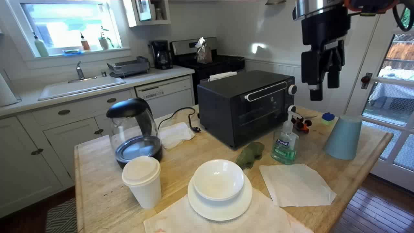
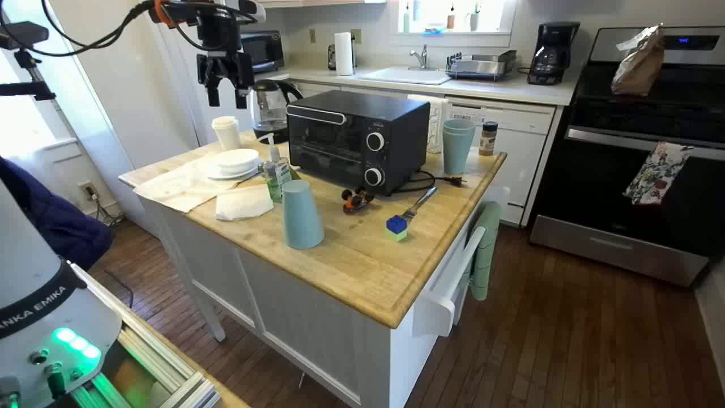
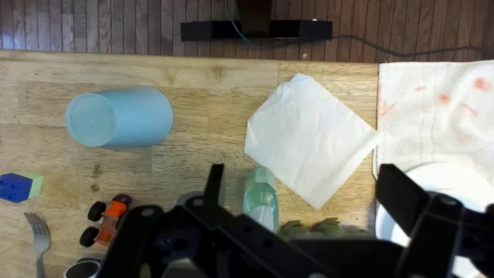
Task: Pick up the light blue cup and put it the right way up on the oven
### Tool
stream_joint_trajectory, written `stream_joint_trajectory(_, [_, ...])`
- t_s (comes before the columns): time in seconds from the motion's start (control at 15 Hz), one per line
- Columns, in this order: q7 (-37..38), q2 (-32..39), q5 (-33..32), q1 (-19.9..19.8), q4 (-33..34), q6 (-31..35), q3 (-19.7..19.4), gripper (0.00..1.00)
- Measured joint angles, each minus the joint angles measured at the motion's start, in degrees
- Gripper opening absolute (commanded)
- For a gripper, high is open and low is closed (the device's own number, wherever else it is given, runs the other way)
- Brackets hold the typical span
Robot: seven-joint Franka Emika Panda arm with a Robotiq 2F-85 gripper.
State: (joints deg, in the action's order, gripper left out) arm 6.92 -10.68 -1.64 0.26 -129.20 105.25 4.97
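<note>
The light blue cup (image 1: 344,137) stands upside down on the wooden table near its edge. It also shows in an exterior view (image 2: 302,218) and at the upper left of the wrist view (image 3: 135,116). The black toaster oven (image 1: 249,84) stands on the table, door shut, its flat top bare; it also shows in an exterior view (image 2: 362,107). My gripper (image 1: 325,89) is open and empty, pointing down, high above the table. It also shows in an exterior view (image 2: 227,103). In the wrist view its spread fingers (image 3: 305,183) are well to the right of the cup.
A pump bottle (image 1: 284,149) stands between the oven and a paper napkin (image 1: 296,186). A toy car (image 2: 357,200), a block (image 2: 396,226) and a fork (image 2: 419,204) lie near the cup. Stacked blue cups (image 2: 457,144) stand upright beside the oven. A bowl (image 1: 219,179) and glass kettle (image 1: 136,132) are also there.
</note>
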Motion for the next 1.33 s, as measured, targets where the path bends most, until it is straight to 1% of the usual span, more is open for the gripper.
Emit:
stream_joint_trajectory(1.07, [0.0, 0.0, 0.0, 0.0, 0.0, 0.0, -0.01, 1.0])
stream_joint_trajectory(1.2, [1.76, 0.48, -0.08, -0.23, 0.03, 0.22, -0.64, 1.0])
stream_joint_trajectory(1.33, [4.74, 2.22, -0.27, -1.44, 0.23, 0.94, -2.34, 1.0])
